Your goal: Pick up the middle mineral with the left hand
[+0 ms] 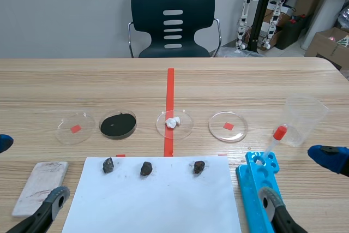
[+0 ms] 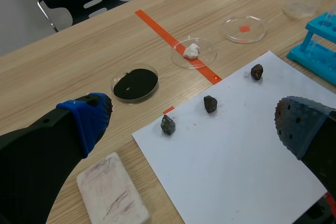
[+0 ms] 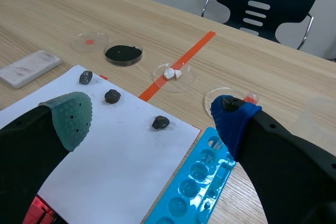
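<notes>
"Gripping which of the three, and from where?"

"The middle mineral (image 1: 146,168). It lies on the white sheet (image 1: 158,205), close to the sheet's far edge and about midway along it. The left mineral (image 1: 108,165) and the right mineral (image 1: 199,167) are well apart from it on either side. The left gripper (image 2: 191,124) hangs above the table by the sheet's near left corner, fingers spread wide with nothing between them. The stone is ahead of it."

"How should it go in?"

"I'd bring it forward until the stone sits centred between the pads, then come straight down. Stop just short of the paper so the fingertips don't drag or crease it, and close gently. It looks like a small, hard, irregular lump, so an off-centre pinch would probably squirt it out sideways."

"Which way does it point?"

"Hardly any way. It's chunky, only slightly longer than wide, with no clear pointed end. From the scene view, its longer axis seems to run roughly from the sheet's near edge toward its far edge. I'd close across the shorter width. The right gripper (image 3: 152,115) is spread open and empty too, by the blue rack (image 1: 256,189)."
</notes>
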Robot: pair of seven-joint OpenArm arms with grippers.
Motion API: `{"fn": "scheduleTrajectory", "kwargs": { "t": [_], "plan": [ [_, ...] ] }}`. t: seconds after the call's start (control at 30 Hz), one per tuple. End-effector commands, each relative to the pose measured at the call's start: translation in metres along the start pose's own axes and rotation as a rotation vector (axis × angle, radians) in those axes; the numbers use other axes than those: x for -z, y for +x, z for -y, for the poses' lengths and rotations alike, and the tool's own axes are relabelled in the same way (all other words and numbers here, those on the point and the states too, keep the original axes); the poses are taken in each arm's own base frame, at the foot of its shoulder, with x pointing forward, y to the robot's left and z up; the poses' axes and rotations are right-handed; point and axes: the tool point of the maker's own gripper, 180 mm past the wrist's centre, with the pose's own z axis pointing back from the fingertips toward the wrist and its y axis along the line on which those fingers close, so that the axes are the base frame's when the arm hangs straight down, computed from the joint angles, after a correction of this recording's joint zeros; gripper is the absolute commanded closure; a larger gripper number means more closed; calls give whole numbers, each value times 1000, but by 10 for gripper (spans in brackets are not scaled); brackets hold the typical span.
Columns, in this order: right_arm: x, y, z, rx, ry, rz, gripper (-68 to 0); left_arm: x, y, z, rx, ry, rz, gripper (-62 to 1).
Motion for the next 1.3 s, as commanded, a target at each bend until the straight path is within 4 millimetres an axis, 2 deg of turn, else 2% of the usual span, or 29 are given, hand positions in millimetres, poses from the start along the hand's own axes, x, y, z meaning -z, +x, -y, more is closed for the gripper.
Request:
{"fn": "scheduleTrajectory", "kwargs": {
  "t": [0.0,0.97,1.13,1.27],
  "plan": [
    [2,7,5,-15,-10,33,-475,3,10,1,-4,1,37,-623],
    [2,7,5,-15,-10,33,-475,6,12,-1,3,-1,45,-623],
    [2,7,5,-15,-10,33,-475,15,4,-5,19,-10,-13,-623],
    [2,7,5,-15,-10,33,-475,25,-14,-14,7,7,-128,-623]
  ]
}}
